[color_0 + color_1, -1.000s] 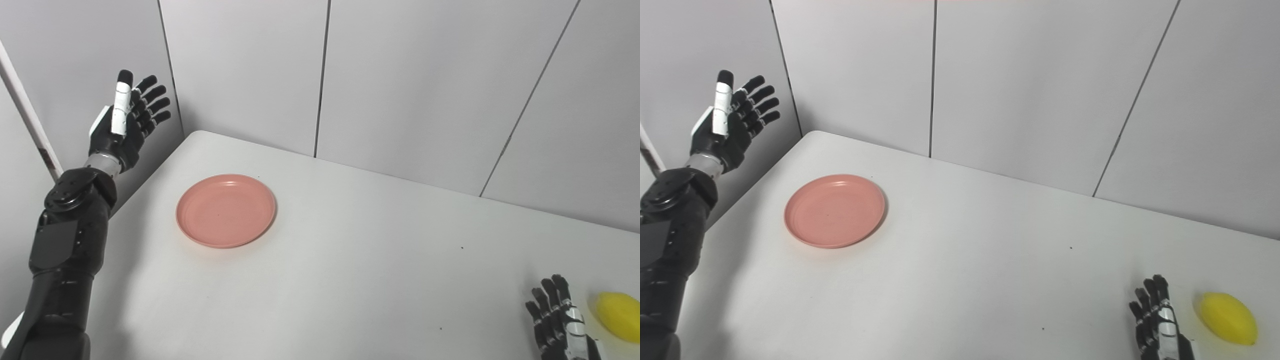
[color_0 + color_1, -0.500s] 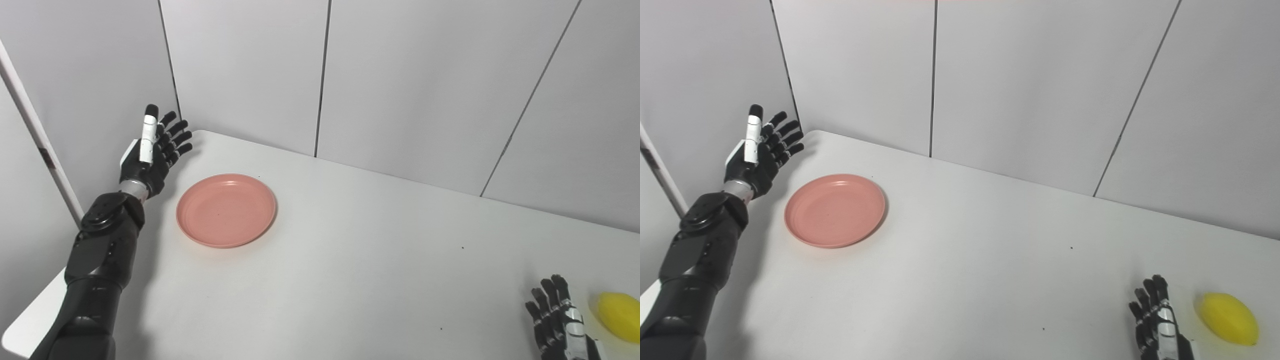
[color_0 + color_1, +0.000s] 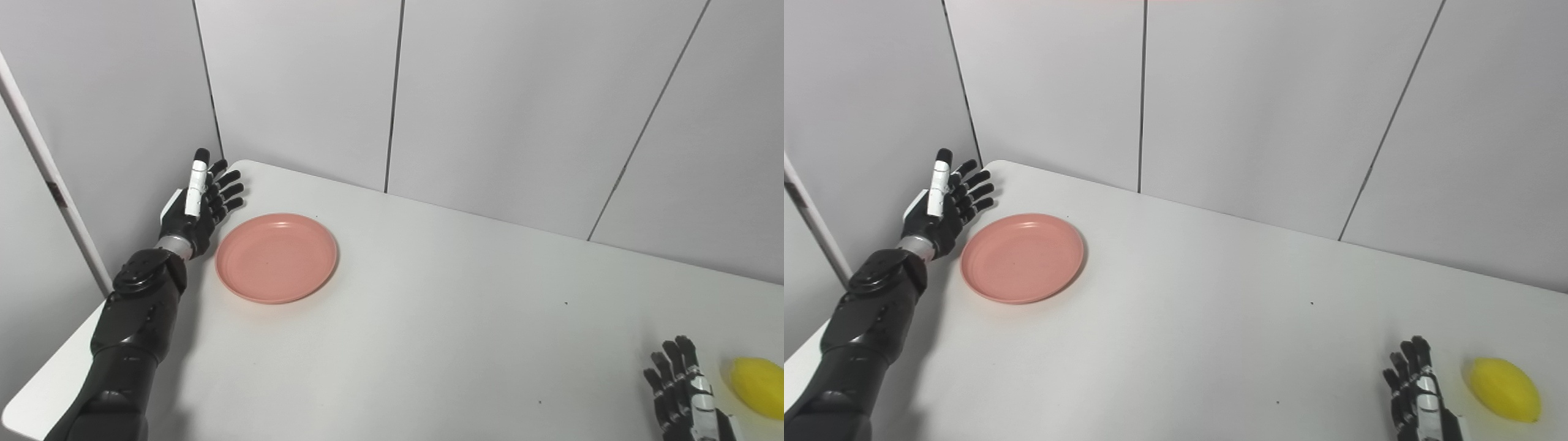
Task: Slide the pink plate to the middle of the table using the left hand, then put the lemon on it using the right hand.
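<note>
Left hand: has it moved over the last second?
Yes. The left hand has come down and rightward, from up against the wall to just beside the plate, which lies where it was.

White matte surface [image 3: 429, 318] carrying a round pink plastic plate [image 3: 276, 258] just beside the left fingers [image 3: 228, 187] and an oval yellow lemon [image 3: 1504, 389] near the right fingers [image 3: 1409, 361].

Both head cameras are looking down and forward across the desk [image 3: 429, 343] from above its near edge, sitting side by side. Each is framing the left hand [image 3: 199, 208] at far left and the right hand [image 3: 1418, 398] at bottom right.
</note>
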